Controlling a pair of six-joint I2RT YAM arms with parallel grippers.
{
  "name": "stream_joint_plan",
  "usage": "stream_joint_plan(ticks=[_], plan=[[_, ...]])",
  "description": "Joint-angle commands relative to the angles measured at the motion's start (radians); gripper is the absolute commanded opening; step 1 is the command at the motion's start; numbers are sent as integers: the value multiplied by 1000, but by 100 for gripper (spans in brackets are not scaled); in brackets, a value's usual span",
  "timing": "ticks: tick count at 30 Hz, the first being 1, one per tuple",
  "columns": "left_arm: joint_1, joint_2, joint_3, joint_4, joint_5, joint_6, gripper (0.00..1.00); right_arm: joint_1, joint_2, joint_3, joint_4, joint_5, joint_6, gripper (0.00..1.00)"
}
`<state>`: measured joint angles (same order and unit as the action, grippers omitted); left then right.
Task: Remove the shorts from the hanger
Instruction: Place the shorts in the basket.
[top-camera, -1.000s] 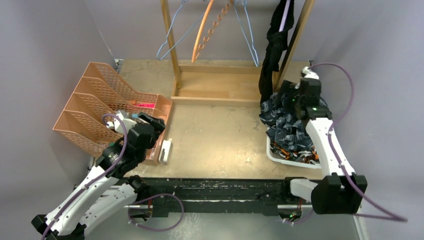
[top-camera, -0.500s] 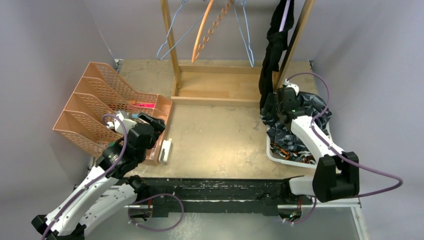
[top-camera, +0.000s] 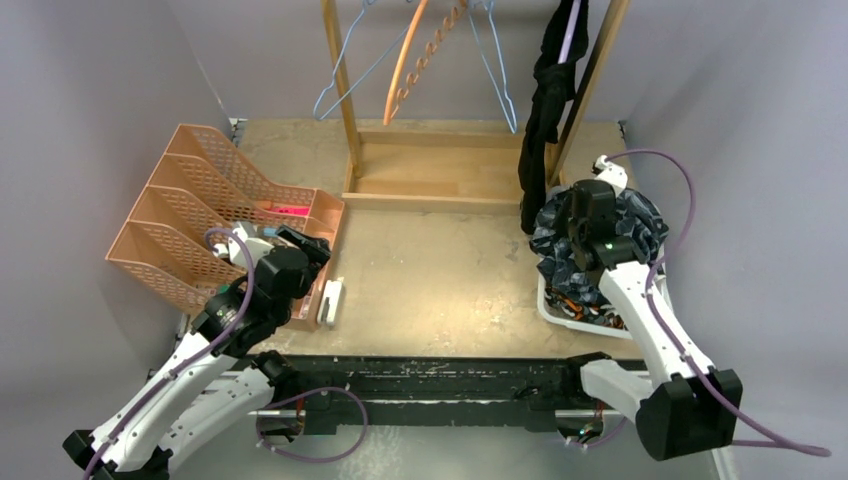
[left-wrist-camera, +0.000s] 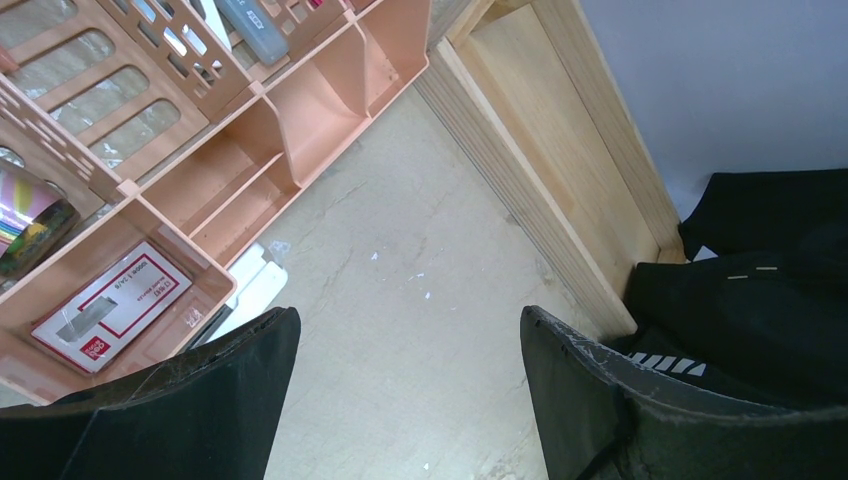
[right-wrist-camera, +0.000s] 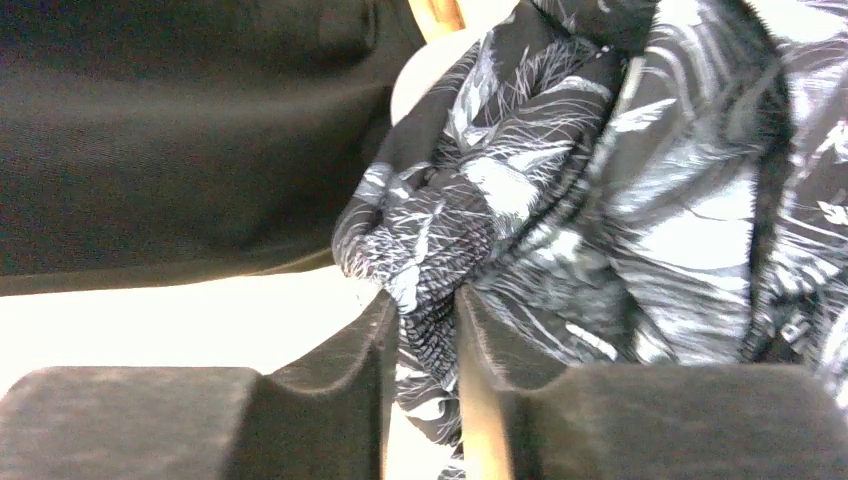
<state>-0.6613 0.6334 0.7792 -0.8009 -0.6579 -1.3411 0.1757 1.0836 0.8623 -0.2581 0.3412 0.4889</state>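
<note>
Beside the wooden rack (top-camera: 440, 165), our right gripper (right-wrist-camera: 425, 335) has just nipped the grey-blue camouflage shorts (right-wrist-camera: 650, 220); the black shorts (top-camera: 548, 90) still hang, and our left gripper (left-wrist-camera: 405, 345) gapes wide.

hanging shorts (top-camera: 547, 90): plain black. heaped shorts (right-wrist-camera: 620, 200): dark grey-blue, pale leafy print. organiser (top-camera: 180, 200): peach. wire hanger (top-camera: 320, 105): pale blue. thick hanger (top-camera: 398, 70): orange.

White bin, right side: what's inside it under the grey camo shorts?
Grey-blue camo shorts heaped on top of the white bin; orange-black-white camo fabric shows beneath. Anything deeper is covered by them and the right arm.
</note>
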Motion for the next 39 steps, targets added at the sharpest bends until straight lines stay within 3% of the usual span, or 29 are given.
stream_joint_plan(ticks=[1,2,5,9,11,14,17,21,29,33,39], plan=[[5,1,5,23,-6,22,80,-1,-23,29,-25,10,10,12],[5,2,6,23,-3,22,80,-1,-15,41,-50,38,17,0],[5,4,6,26,4,24,80,-8,21,50,-106,131,51,0],[6,0,7,24,3,26,80,-61,46,46,-102,95,20,3],[6,-3,6,22,1,26,80,-80,47,52,-89,16,-22,21],[6,-2,5,28,0,25,80,-81,-2,43,-41,-108,-55,57],[5,5,2,37,8,23,80,-80,-46,6,72,-249,-117,69],[5,16,-4,45,24,21,80,-79,3,33,70,-310,-114,80],[5,12,-8,43,30,22,80,-44,111,80,56,-242,-126,81],[5,-2,-11,36,23,16,80,-17,165,96,5,-114,-127,81],[5,-2,-17,43,25,9,80,34,232,138,-32,30,-116,71]])
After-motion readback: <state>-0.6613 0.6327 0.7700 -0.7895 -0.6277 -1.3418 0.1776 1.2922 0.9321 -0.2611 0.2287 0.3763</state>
